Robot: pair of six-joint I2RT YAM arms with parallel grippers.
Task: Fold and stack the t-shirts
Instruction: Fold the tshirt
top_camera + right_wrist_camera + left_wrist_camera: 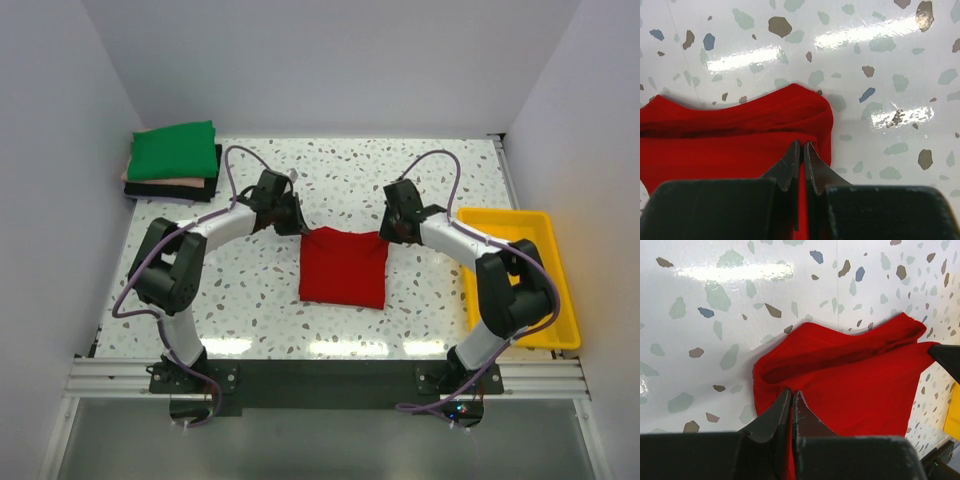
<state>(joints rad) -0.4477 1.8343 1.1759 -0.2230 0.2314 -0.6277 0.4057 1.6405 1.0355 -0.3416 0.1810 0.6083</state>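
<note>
A red shirt (343,268) was seen folded into a plain, solid-coloured block on the speckled table (250,290), lying between the two hands and stretching from them toward the arm bases. Its far left corner was pinched by the left hand (290,222), whose fingers were pressed together on the cloth. Its far right corner was pinched the same way by the right hand (385,232). The far edge was drawn between the two hands, with raised corners and a doubled, rolled fold along it.

A green shirt (172,152) was stacked folded on a pink shirt (165,184) and a black shirt (170,192), well to the left of the left hand. A yellow tray (560,300) lay to the right of the right hand.

No sleeves or collar could be made out on the red shirt. The cloth under each hand's fingertips was hidden, and only thin edges of the pink and black shirts were shown.

The red shirt's long axis was judged to run from hand to hand, though only slightly longer than its other side, with the near edge lying flat and square.
</note>
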